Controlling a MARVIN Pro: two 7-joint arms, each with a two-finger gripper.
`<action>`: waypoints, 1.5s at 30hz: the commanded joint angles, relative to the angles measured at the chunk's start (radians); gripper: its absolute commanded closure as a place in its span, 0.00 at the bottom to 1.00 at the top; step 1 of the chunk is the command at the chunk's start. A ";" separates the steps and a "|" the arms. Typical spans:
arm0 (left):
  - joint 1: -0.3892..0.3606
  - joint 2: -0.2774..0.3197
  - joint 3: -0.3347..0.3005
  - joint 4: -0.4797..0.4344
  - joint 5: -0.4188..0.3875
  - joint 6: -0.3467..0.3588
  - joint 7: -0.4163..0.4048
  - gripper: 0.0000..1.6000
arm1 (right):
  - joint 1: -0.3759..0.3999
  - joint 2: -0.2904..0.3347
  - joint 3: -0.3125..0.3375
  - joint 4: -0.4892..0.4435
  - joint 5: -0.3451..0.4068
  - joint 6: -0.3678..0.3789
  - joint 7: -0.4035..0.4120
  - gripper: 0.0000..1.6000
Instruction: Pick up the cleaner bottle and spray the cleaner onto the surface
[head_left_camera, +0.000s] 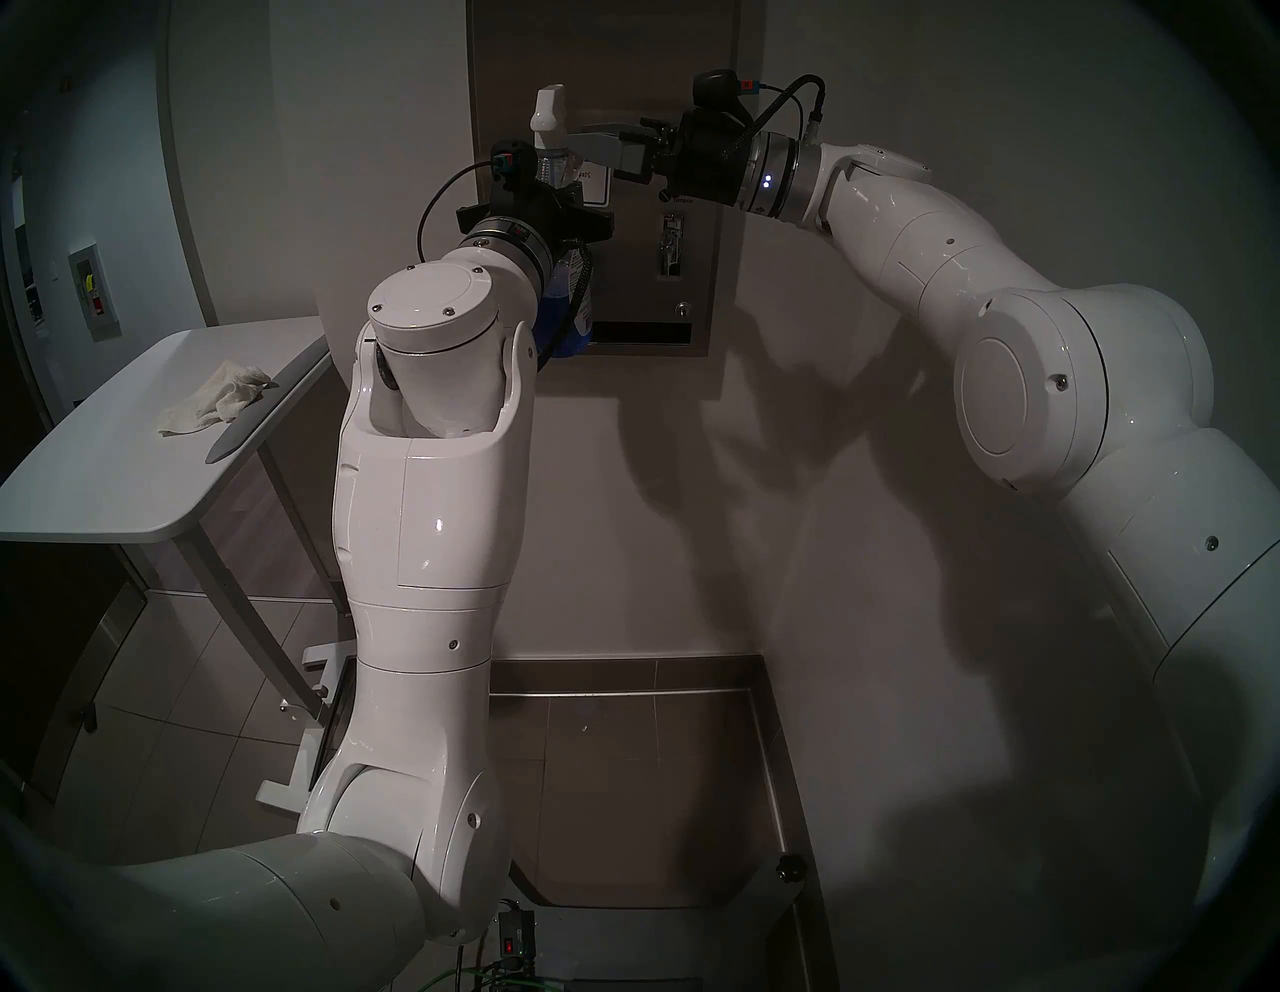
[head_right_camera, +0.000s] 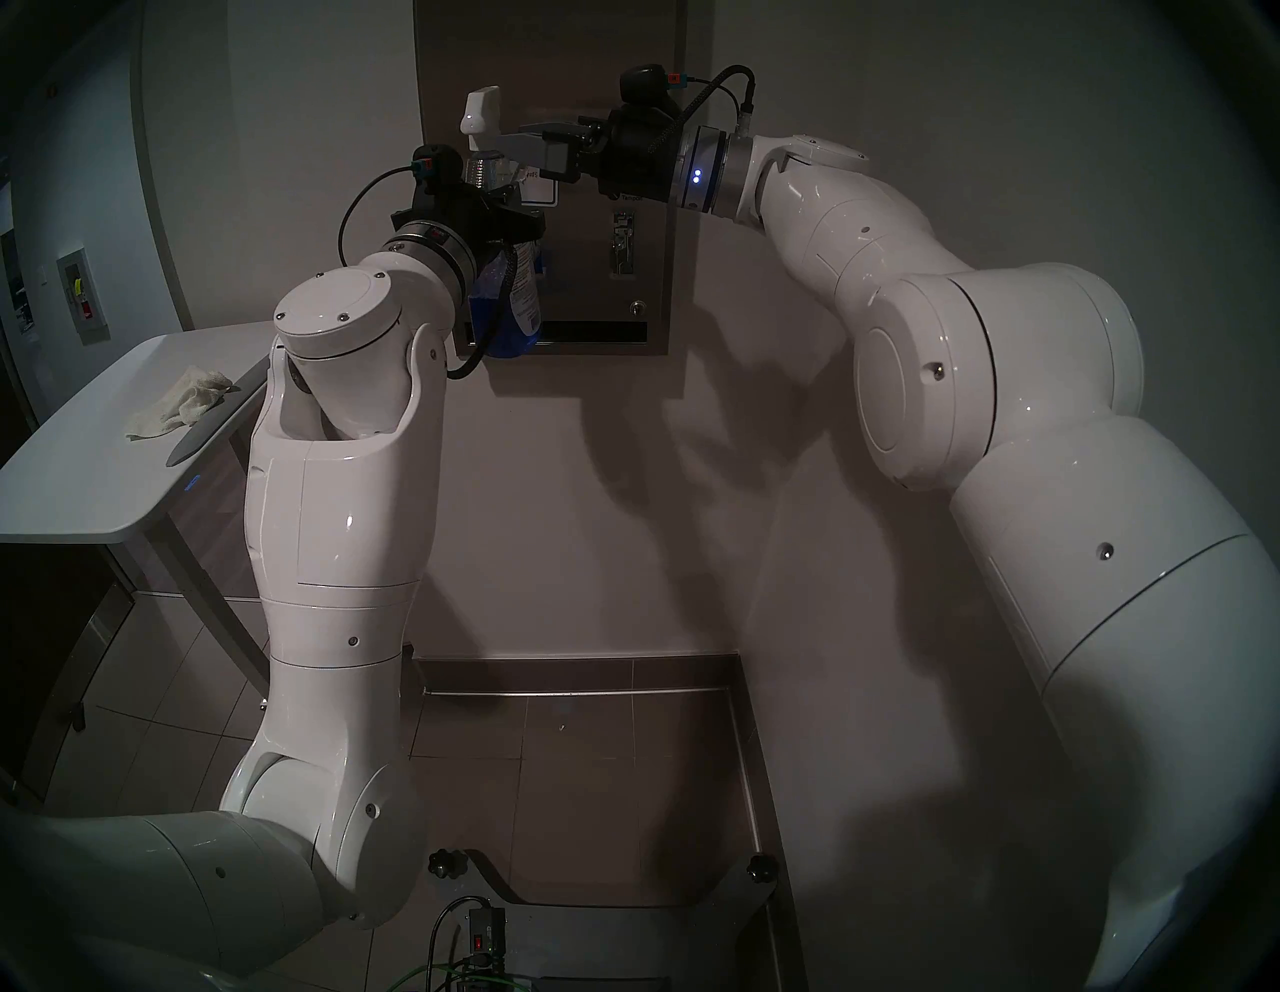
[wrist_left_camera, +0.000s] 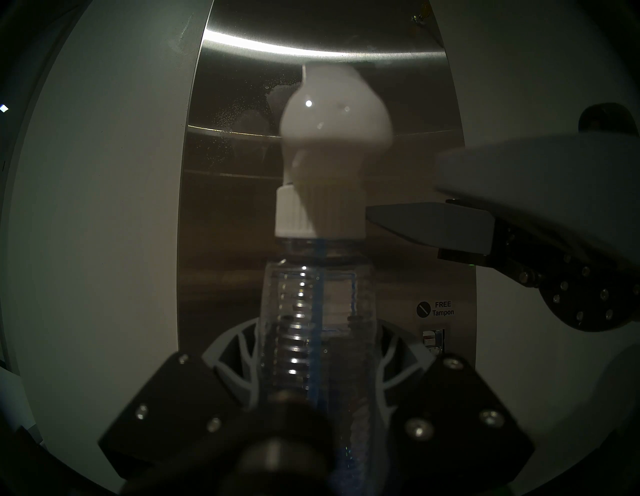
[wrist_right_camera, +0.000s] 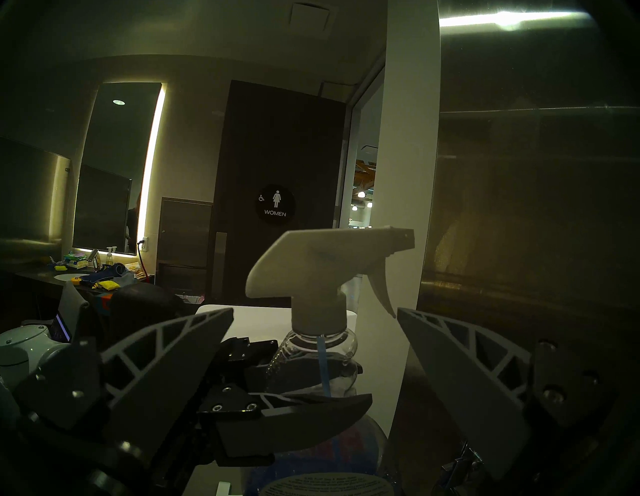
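The cleaner bottle (head_left_camera: 568, 305) is clear with blue liquid and a white spray head (head_left_camera: 550, 111). It stands upright in front of the surface, a brushed-steel wall dispenser (head_left_camera: 692, 277). My left gripper (head_left_camera: 547, 201) is shut on the bottle's ribbed neck (wrist_left_camera: 311, 311). My right gripper (head_left_camera: 596, 142) is open beside the spray head. In the right wrist view its fingers (wrist_right_camera: 173, 346) stand either side of the white cap and trigger (wrist_right_camera: 381, 294). The nozzle points at the steel front (wrist_right_camera: 519, 207). Fine droplets speckle the steel (wrist_left_camera: 225, 114).
A white table (head_left_camera: 104, 485) stands at the left, carrying a crumpled white cloth (head_left_camera: 208, 395) and a dark flat strip (head_left_camera: 263, 415). The white wall runs below and to the right of the dispenser. A steel-edged base (head_left_camera: 762, 762) lies on the tiled floor.
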 joint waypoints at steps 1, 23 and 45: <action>-0.059 -0.006 0.002 -0.048 0.000 -0.026 0.002 1.00 | 0.041 -0.008 0.005 -0.006 0.003 0.008 -0.027 0.00; -0.057 -0.010 0.000 -0.047 0.005 -0.019 -0.003 1.00 | 0.054 -0.029 0.003 0.004 -0.007 0.040 -0.081 0.00; -0.056 -0.013 -0.002 -0.048 0.011 -0.011 -0.008 1.00 | 0.071 -0.065 0.004 0.000 -0.016 0.070 -0.117 0.00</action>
